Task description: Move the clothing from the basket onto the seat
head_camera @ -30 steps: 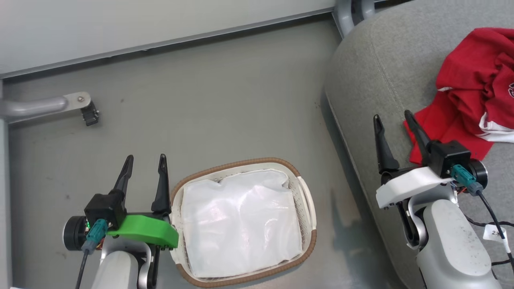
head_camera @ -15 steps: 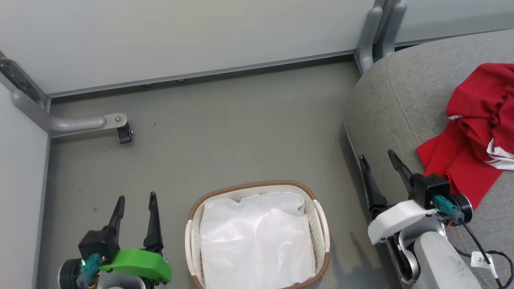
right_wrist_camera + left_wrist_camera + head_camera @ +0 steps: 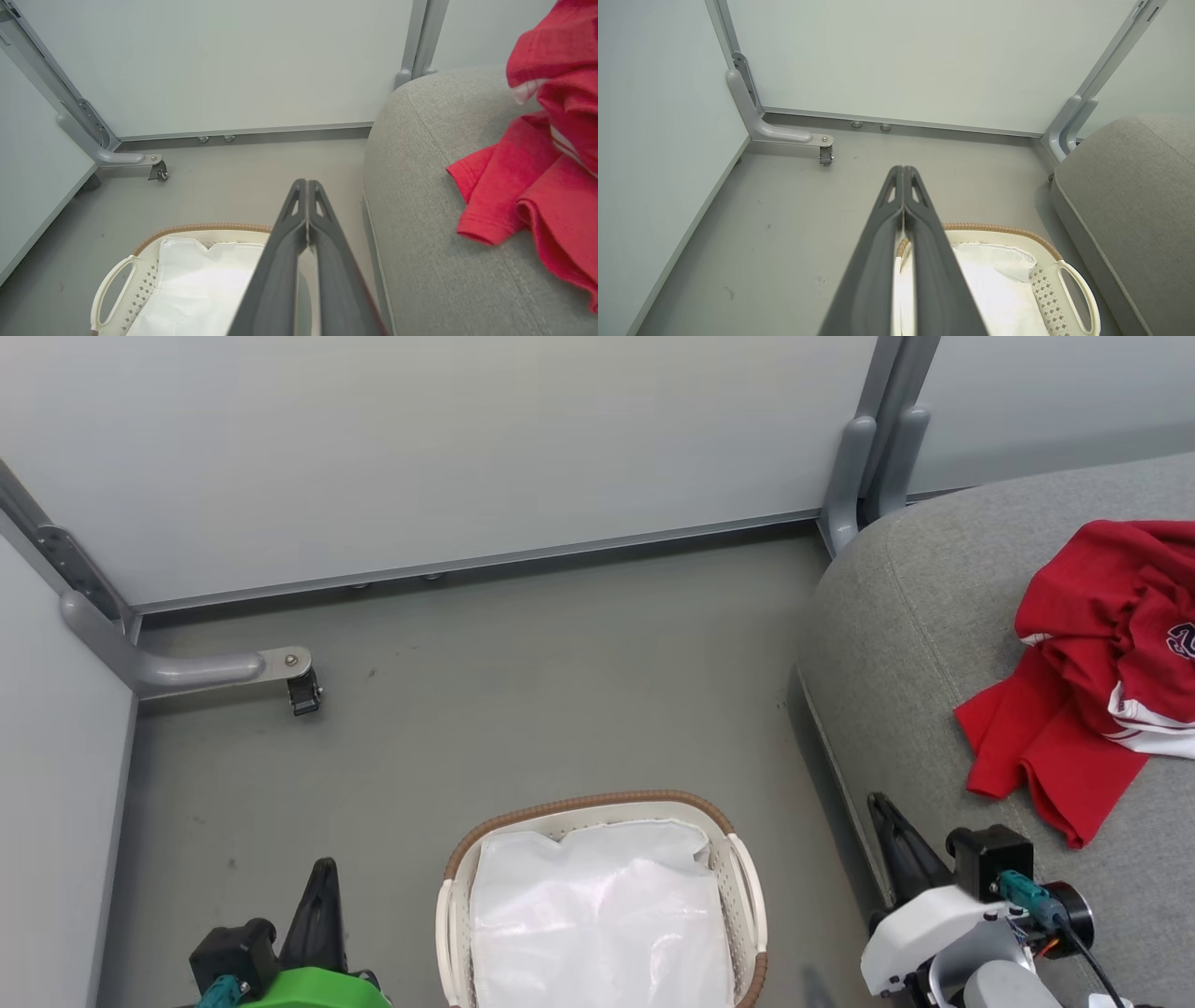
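Two red garments (image 3: 1088,663) lie crumpled together on the grey seat (image 3: 915,644) at the right; the one with white striped trim (image 3: 1148,714) sits on top of the plain one. They also lie at the right (image 3: 537,154) in the right wrist view. The white basket (image 3: 738,859) with its brown rim stands on the floor at bottom centre, holding just its white liner (image 3: 597,915). My left gripper (image 3: 903,169) is shut, left of the basket. My right gripper (image 3: 307,182) is shut, above the gap between basket and seat, holding nothing.
Pale wall panels (image 3: 420,448) enclose the back and left. A grey bracket foot with a small caster (image 3: 303,691) stands on the floor at the left. A grey upright post (image 3: 864,457) rises at the seat's back corner. Grey floor (image 3: 523,691) stretches beyond the basket.
The head camera has tilted up and back, so everything sits lower in the picture. Both grippers went from open to shut and drew back toward the bottom edge. The garments stay on the seat.
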Motion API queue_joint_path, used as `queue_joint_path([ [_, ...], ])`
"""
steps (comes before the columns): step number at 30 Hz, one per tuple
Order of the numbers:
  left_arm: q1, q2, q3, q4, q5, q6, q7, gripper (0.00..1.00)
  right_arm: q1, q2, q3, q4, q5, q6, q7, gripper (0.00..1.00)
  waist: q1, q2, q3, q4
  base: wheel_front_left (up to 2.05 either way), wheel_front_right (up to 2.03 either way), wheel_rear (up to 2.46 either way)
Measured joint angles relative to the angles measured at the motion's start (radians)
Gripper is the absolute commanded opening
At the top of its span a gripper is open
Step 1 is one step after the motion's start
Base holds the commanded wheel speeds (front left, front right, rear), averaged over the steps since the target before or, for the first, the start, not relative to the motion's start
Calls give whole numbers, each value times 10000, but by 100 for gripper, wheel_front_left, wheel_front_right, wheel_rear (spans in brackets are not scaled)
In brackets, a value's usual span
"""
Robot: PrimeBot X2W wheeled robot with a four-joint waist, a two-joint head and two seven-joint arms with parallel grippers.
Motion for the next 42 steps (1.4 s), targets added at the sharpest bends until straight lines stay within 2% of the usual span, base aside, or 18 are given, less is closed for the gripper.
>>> queue_joint_path([
  [26,-41,-13,472,-380,-4103,-92,1189,0,173,12,-617,-539,4433,0,1162,0,1,0,-140,-10,0,0,0],
  [42,-241,-12,734,-652,-6186,-178,1768,0,210,4,-951,-886,6723,0,1755,0,1,0,-227,-16,0,0,0],
])
